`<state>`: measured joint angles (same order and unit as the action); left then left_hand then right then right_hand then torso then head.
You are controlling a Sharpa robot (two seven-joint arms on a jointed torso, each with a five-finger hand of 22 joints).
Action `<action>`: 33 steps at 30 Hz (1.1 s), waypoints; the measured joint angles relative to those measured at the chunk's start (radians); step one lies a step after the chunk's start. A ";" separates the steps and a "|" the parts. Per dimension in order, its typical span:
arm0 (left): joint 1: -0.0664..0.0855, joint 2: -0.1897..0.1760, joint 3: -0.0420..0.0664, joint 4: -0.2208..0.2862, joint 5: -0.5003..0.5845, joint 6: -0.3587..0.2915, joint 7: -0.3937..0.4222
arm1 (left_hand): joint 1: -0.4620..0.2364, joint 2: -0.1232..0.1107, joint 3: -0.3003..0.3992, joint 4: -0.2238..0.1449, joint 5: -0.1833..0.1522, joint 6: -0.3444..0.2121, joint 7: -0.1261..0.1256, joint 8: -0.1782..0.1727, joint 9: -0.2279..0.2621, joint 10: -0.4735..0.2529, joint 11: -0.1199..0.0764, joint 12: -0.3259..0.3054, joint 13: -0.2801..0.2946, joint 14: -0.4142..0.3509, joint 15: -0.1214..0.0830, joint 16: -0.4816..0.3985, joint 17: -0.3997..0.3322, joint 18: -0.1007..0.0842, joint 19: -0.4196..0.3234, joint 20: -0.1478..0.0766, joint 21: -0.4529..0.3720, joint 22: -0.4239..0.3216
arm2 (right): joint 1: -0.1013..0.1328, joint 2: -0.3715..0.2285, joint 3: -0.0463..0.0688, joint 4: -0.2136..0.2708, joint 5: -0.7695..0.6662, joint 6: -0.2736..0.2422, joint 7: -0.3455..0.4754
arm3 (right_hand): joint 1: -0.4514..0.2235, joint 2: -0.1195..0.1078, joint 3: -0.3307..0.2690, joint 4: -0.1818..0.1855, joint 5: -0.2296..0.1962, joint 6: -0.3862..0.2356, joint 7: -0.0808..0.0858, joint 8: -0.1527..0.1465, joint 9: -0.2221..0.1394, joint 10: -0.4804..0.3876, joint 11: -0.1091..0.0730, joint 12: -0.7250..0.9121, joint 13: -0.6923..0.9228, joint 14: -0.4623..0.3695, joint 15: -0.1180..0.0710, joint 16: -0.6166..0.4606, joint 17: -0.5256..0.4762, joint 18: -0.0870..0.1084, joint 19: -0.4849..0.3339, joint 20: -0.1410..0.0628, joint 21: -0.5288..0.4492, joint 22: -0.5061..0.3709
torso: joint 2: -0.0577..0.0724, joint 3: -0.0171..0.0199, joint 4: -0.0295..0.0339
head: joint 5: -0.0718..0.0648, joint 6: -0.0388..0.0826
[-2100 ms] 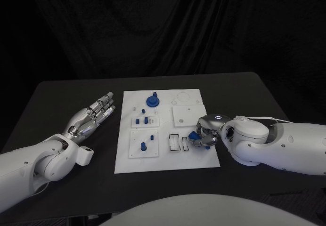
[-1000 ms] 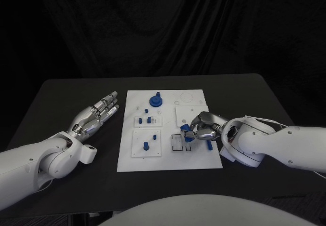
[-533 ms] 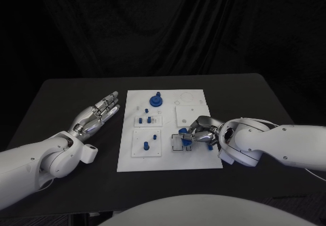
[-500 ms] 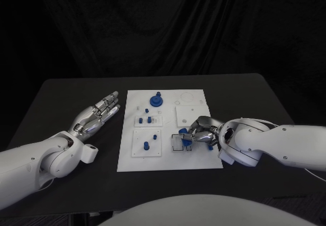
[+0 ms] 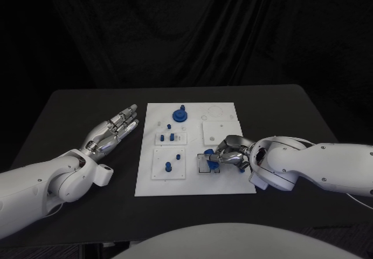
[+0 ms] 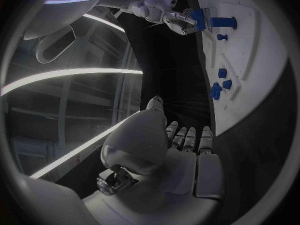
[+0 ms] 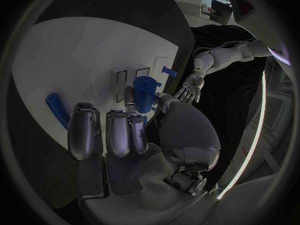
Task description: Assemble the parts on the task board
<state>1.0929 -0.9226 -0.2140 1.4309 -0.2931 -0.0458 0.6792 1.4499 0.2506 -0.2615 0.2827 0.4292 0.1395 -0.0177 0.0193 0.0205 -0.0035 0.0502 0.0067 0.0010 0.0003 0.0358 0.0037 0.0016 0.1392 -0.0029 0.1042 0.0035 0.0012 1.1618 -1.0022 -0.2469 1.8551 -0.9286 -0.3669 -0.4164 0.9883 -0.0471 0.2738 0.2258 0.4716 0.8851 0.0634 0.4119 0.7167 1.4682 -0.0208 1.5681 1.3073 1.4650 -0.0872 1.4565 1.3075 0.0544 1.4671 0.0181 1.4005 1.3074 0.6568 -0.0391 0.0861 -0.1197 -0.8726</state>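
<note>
Right hand (image 5: 226, 157), pinching a blue peg (image 7: 144, 94), hovers over the task board's (image 5: 186, 183) slotted block, so insertion looks next, while my left hand (image 5: 111, 132) lies open.

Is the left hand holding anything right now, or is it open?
Open. The left hand lies beside the task board with fingers stretched out and nothing in it; the left wrist view shows the same.

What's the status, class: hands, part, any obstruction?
Left hand open, off the task board. Right hand pinches blue part above slots. Nothing blocking.
</note>
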 measured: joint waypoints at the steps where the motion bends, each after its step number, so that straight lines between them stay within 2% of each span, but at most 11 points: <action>1: 0.000 0.000 0.000 0.000 0.000 0.000 0.000 | 0.000 0.000 0.000 0.000 0.000 0.000 0.000 0.000 0.000 0.000 0.000 0.000 0.000 0.000 0.000 0.000 0.000 0.000 0.000 0.000 0.000 0.000 | 0.000 0.001 0.000 -0.001 0.001 0.002 0.000 | -0.003 -0.002 -0.006 0.006 -0.014 0.000 0.000 -0.003 -0.001 -0.002 0.002 0.000 0.000 0.000 0.000 0.000 0.000 0.000 0.000 0.000 0.000 0.000 | 0.000 0.0000 0.0000 | 0.000 0.000; 6: 0.000 0.001 0.000 -0.002 0.000 0.002 0.000 | 0.000 0.000 0.000 0.000 0.000 0.000 0.000 0.000 0.000 0.000 0.000 0.000 0.000 0.000 0.000 0.000 0.000 0.000 0.000 0.000 0.000 0.000 | 0.000 0.005 0.000 -0.006 0.005 0.014 0.002 | -0.019 0.000 -0.034 0.034 -0.086 -0.002 -0.002 -0.014 -0.011 -0.003 0.003 0.000 0.000 0.000 0.000 0.000 0.000 0.000 -0.004 0.004 0.000 0.000 | 0.000 0.0000 0.0007 | 0.000 0.000; 12: 0.000 0.002 0.000 -0.004 0.000 0.003 0.000 | 0.004 0.004 0.000 0.000 0.000 0.000 0.000 0.000 0.000 0.000 0.000 0.000 0.000 0.000 0.000 0.000 0.000 0.000 0.000 0.000 0.000 0.000 | -0.001 0.013 0.000 -0.012 0.006 0.034 0.003 | -0.035 0.001 -0.065 0.056 -0.140 -0.003 -0.004 -0.022 -0.019 -0.003 0.003 0.000 0.001 0.003 0.003 0.000 0.000 0.000 0.000 0.007 0.000 0.000 | 0.000 -0.0006 0.0007 | 0.000 0.000; 17: 0.000 0.002 0.000 -0.004 0.000 0.005 0.000 | 0.004 0.004 0.003 -0.003 0.000 -0.004 0.004 0.000 0.000 0.000 0.000 0.000 0.000 0.000 0.007 0.000 -0.001 0.000 0.004 0.004 0.000 0.000 | -0.002 0.018 0.000 -0.016 0.007 0.051 0.003 | -0.060 0.013 -0.095 0.063 -0.187 -0.007 0.000 -0.028 -0.029 -0.002 0.005 0.000 0.001 0.003 0.003 -0.002 -0.004 0.000 0.000 0.007 -0.005 0.000 | -0.001 -0.0006 0.0003 | 0.001 0.000; 26: -0.001 0.002 0.000 -0.004 0.000 0.006 0.000 | 0.004 0.004 0.003 -0.003 0.000 -0.004 0.004 0.000 0.000 0.000 0.000 0.000 0.001 0.000 0.007 0.000 -0.001 0.000 0.004 0.004 0.000 0.000 | -0.002 0.020 0.000 -0.021 0.008 0.072 0.003 | -0.083 0.024 -0.125 0.067 -0.233 -0.007 0.000 -0.033 -0.036 0.000 0.007 0.000 0.001 -0.001 0.006 -0.004 -0.011 0.000 0.000 0.007 -0.008 0.000 | 0.000 0.0001 0.0001 | 0.002 0.000; 30: -0.001 0.002 0.000 -0.004 0.000 0.007 0.000 | 0.004 0.004 0.003 -0.003 0.000 -0.004 0.004 0.000 0.000 0.000 0.000 0.000 0.001 0.000 0.007 0.000 -0.001 0.000 0.004 0.004 0.000 0.000 | -0.002 0.021 0.000 -0.022 0.008 0.075 0.003 | -0.097 0.037 -0.139 0.066 -0.231 -0.007 0.000 -0.033 -0.038 0.000 0.007 0.000 0.001 -0.001 0.006 -0.004 -0.011 0.000 0.000 0.007 -0.008 0.000 | 0.000 0.0005 0.0001 | 0.002 0.000; 33: -0.001 0.002 0.000 -0.004 0.000 0.008 0.000 | 0.004 0.004 0.003 -0.003 0.003 -0.004 0.004 0.000 0.000 0.000 0.000 0.000 0.000 0.000 0.007 0.000 -0.001 0.000 0.004 0.004 0.000 0.000 | -0.003 0.021 0.000 -0.022 0.008 0.075 0.003 | -0.108 0.038 -0.154 0.065 -0.217 -0.007 0.000 -0.033 -0.040 0.000 0.007 0.000 0.001 -0.001 0.006 -0.004 -0.013 0.000 0.000 0.007 -0.008 0.000 | 0.000 0.0006 0.0000 | 0.002 0.000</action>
<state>1.0921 -0.9203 -0.2140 1.4267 -0.2930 -0.0377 0.6792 1.4538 0.2545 -0.2587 0.2799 0.4317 0.1358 -0.0140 0.0193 0.0202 -0.0034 0.0502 0.0067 0.0013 0.0004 0.0431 0.0037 0.0010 0.1391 0.0008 0.1077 0.0035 0.0016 1.1592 -0.9812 -0.2466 1.8332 -0.9206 -0.2918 -0.4132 0.8798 -0.0089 0.1198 0.2910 0.2550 0.8782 0.0634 0.3785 0.6769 1.4684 -0.0141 1.5681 1.3078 1.4643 -0.0808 1.4523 1.2944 0.0543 1.4669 0.0251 1.3922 1.3074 0.6567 -0.0385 0.0861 -0.1172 -0.8726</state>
